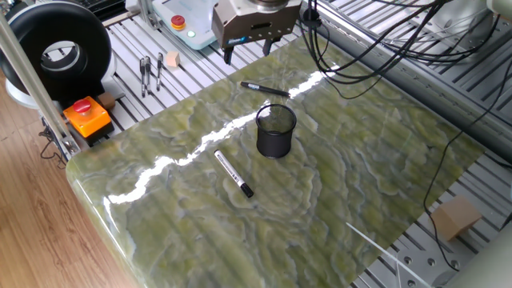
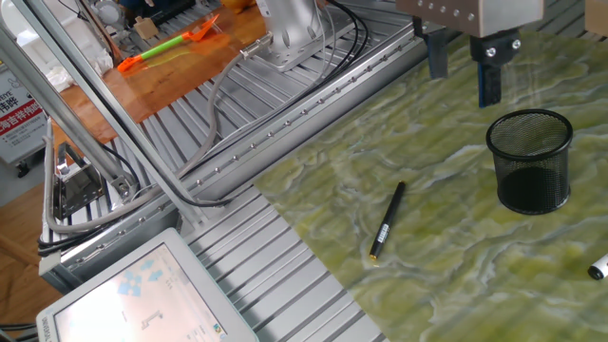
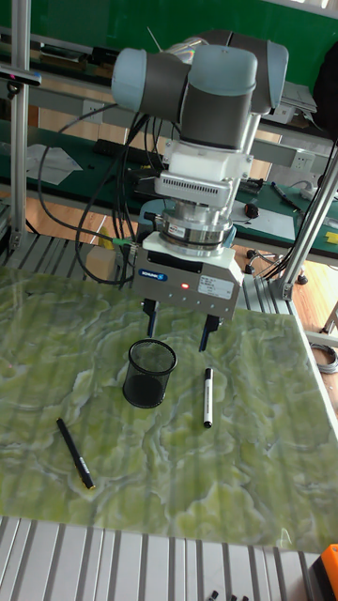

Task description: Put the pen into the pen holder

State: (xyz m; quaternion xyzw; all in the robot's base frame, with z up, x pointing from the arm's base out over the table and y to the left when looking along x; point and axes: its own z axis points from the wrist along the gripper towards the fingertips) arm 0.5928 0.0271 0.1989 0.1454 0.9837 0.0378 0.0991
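The pen (image 1: 233,173) lies flat on the green marble table, white-barrelled with a black cap, a little in front of the pen holder (image 1: 276,130). That holder is a black mesh cup standing upright and empty. My gripper (image 1: 248,53) hangs open above the table's far edge, beyond the holder, with nothing between its fingers. In the tall fixed view the gripper (image 3: 177,329) hovers just behind the holder (image 3: 150,373), and the pen (image 3: 207,396) lies to its right. In the other fixed view only the pen's tip (image 2: 598,270) shows at the right edge, nearer the camera than the holder (image 2: 529,160) and the gripper (image 2: 464,74).
A thin all-dark pen (image 1: 264,88) lies on the marble between the gripper and the holder. An orange box with a red button (image 1: 86,117), small tools (image 1: 150,72) and a black reel (image 1: 58,46) sit left of the table. Cables (image 1: 376,48) drape over the far right side.
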